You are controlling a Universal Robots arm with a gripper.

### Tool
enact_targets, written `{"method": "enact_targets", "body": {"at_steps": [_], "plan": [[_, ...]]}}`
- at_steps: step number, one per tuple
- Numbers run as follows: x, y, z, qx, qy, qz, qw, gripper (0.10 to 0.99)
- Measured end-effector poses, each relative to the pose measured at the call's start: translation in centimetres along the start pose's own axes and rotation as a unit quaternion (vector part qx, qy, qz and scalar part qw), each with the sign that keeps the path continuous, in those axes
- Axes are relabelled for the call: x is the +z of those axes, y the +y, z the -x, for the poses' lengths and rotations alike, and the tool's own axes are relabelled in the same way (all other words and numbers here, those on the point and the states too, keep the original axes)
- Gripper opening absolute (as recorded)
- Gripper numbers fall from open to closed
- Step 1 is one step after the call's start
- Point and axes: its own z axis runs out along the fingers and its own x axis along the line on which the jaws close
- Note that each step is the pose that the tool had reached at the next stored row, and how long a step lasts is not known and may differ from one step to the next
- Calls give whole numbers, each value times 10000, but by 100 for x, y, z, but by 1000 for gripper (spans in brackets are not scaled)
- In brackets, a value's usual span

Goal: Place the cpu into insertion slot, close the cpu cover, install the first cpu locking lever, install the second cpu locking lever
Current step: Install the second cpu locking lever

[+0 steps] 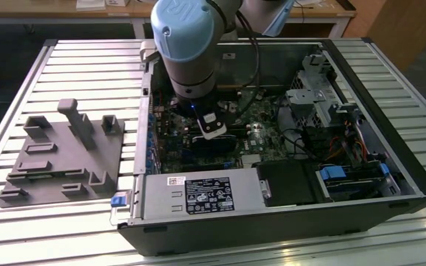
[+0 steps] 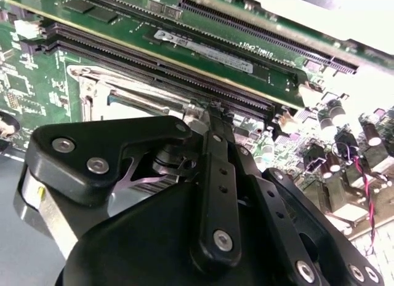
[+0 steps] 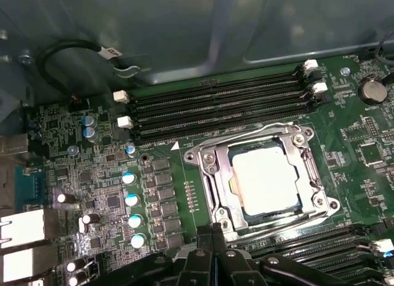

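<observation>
First wrist view shows the hand [image 3: 212, 237] low over the green board [image 3: 154, 101], its black fingers pressed together just beside the near edge of the slot [image 3: 212, 203], probably so the narrow tip can push on thin metal parts. It holds nothing. The chip [image 3: 266, 179] already lies flat in the slot, its pale face showing through the window of the cover [image 3: 311, 169], which is folded down to keep it seated. A wire lever [image 3: 246, 133] runs along the far side by the long black memory sockets [image 3: 215, 101]; whether it is hooked down I cannot tell. Exterior view: the arm [image 1: 187, 50] reaches down into the open computer case [image 1: 376, 111] lying on the slatted desk [image 1: 87, 66]
</observation>
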Motion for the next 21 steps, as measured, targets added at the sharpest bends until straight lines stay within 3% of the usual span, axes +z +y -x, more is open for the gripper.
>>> {"method": "enact_targets", "body": {"at_steps": [9,11,12,15,17,21], "plan": [[-196,61,12,-3,-4,-22,10000,106],[-230,73,15,-6,-20,-81,10000,106],[-240,76,18,-7,-32,-134,9999,106],[-251,83,33,0,-86,-342,9994,106],[-248,88,58,16,-105,-402,9991,106],[-237,106,143,35,-122,-456,9989,106]]}}
